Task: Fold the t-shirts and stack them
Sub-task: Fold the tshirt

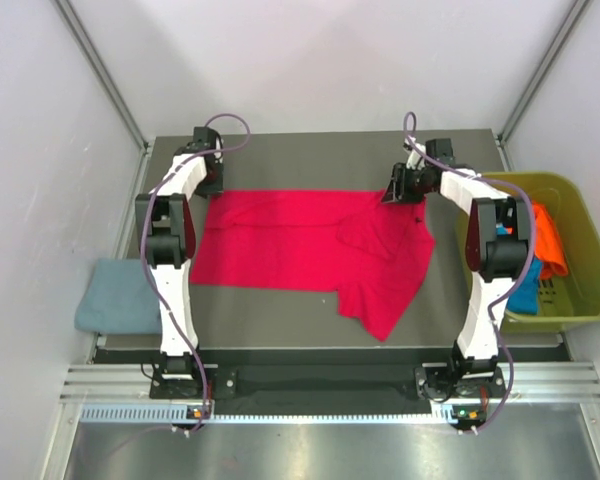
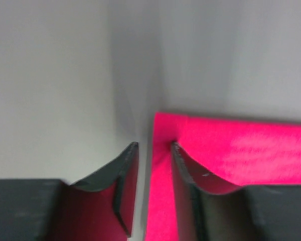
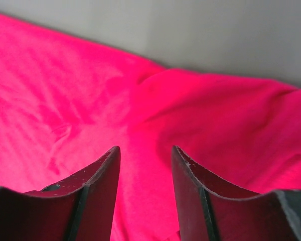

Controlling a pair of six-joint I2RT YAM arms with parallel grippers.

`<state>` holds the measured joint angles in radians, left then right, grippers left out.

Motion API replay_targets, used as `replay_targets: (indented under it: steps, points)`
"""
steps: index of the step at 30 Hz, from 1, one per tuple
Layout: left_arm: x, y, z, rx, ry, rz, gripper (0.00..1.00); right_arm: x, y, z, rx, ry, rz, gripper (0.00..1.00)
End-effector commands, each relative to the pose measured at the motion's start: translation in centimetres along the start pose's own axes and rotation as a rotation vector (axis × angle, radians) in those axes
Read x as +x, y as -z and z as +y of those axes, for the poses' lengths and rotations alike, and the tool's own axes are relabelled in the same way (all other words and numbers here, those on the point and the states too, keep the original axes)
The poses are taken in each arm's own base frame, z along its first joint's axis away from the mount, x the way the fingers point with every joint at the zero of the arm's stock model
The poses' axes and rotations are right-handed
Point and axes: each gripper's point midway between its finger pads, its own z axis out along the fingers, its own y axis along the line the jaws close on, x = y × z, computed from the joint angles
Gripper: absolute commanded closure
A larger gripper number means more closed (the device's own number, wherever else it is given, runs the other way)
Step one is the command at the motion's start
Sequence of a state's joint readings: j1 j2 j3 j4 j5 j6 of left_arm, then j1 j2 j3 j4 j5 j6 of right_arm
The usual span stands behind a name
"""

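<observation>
The crimson t-shirt point(image 1: 300, 240) lies spread on the table point(image 1: 310, 160), its near right corner rumpled. The left gripper point(image 1: 208, 178) is at the shirt's far left corner, fingers parted, with the cloth edge running between them (not clamped). The right gripper point(image 1: 402, 188) is at the far right edge, fingers also spread above red cloth. A folded grey-blue t-shirt point(image 1: 118, 298) lies left of the crimson shirt. To the right, an olive bin point(image 1: 590, 290) holds the orange t-shirt point(image 1: 550, 240) and the turquoise t-shirt point(image 1: 525, 292).
</observation>
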<state>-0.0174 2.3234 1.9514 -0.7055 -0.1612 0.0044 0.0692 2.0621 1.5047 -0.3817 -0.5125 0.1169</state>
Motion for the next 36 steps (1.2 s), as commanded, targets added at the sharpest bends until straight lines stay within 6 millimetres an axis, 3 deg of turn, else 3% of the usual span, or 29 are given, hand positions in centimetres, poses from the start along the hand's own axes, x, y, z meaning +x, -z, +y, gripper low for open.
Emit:
replay_targets:
  steps: [1, 5, 9, 14, 25, 29, 30, 32, 36]
  points:
    - [-1.3, -1.7, 0.9, -0.034, -0.011, -0.027, 0.66, -3.2, 0.6, -1.4, 0.101, 0.012, -0.078, 0.54]
    - [-1.6, -2.6, 0.5, -0.02, -0.011, -0.02, 0.88, -4.1, 0.7, -2.8, 0.215, 0.02, -0.087, 0.54]
    - [-2.0, -2.6, 0.3, -0.007, -0.011, -0.029, 0.97, -4.9, 1.6, -3.2, 0.29, 0.03, -0.102, 0.54]
    - [-1.8, -2.6, 0.0, 0.004, -0.006, -0.024, 1.0, -5.8, 3.3, -5.0, 0.425, 0.049, -0.127, 0.54]
    - [-2.1, -1.9, -0.3, 0.027, 0.005, -0.033, 1.0, -3.8, 1.3, -7.2, 0.478, 0.058, -0.061, 0.56]
    - [-2.1, -2.0, -0.4, 0.033, 0.007, -0.032, 1.0, -3.8, 0.7, -7.9, 0.493, 0.062, -0.057, 0.68]
    - [-2.0, -2.1, -0.4, 0.032, 0.006, -0.03, 1.0, -3.7, 0.5, -8.1, 0.493, 0.062, -0.053, 0.86]
    - [-2.0, -2.4, 1.1, 0.019, 0.032, -0.03, 1.0, -4.6, 0.5, -8.1, 0.492, 0.071, -0.073, 1.0]
    - [-2.4, -2.5, 1.4, 0.02, 0.039, -0.041, 1.0, -6.3, 0.4, -8.9, 0.524, 0.106, -0.108, 1.0]
